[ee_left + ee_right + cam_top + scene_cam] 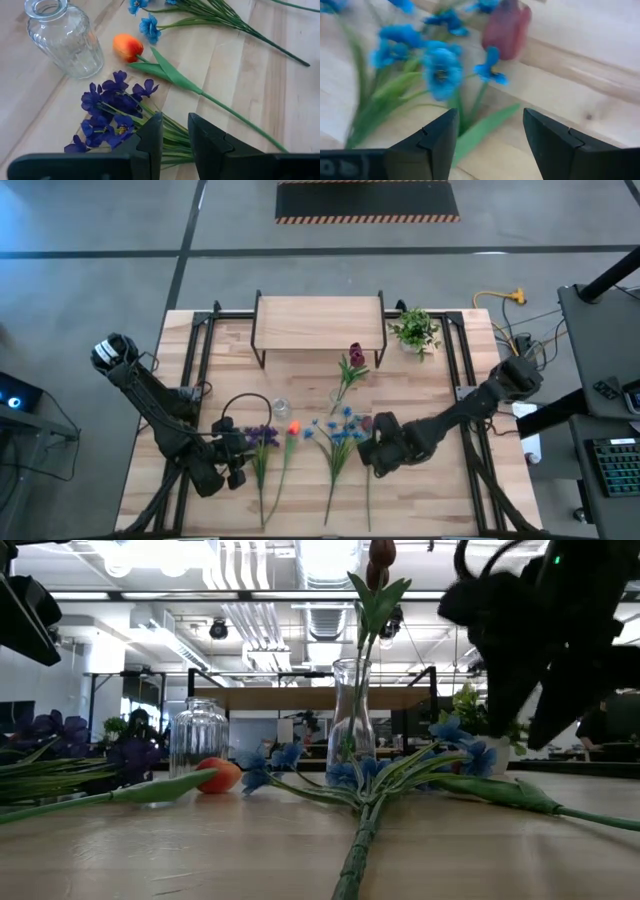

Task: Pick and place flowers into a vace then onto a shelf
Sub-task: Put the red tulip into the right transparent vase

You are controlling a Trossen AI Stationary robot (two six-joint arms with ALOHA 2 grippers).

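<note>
We read the coming move as turning on the red tulip [507, 29] that lies on the surface [430, 490] just ahead of the right gripper [490, 145] — in the right wrist view its dark red head sits past the gap between the open fingers [432, 145], with a green leaf running back toward them, so the stem's long axis seems to lie roughly along the fingers' reach rather than across it. From above, the right gripper [383, 452] hovers at the right edge of the loose flowers, just beside the blue blooms [340, 430], whose stems run near-to-far across the surface; it is plainly the nearer arm for both. The left gripper [228, 458] sits at the left of the group, its fingers [150, 145] standing narrowly apart just over the green stems of the purple cluster [107, 110] — we cannot tell whether they touch them, and nothing is gripped. The orange bud [127, 46] lies between purple and blue, close to an empty ribbed glass jar [65, 37]. One dark tulip already stands in the clear vase [352, 725], farther back; the shelf [320, 320] at the far edge carries nothing. We can read no labels, brands or writing anywhere.
</note>
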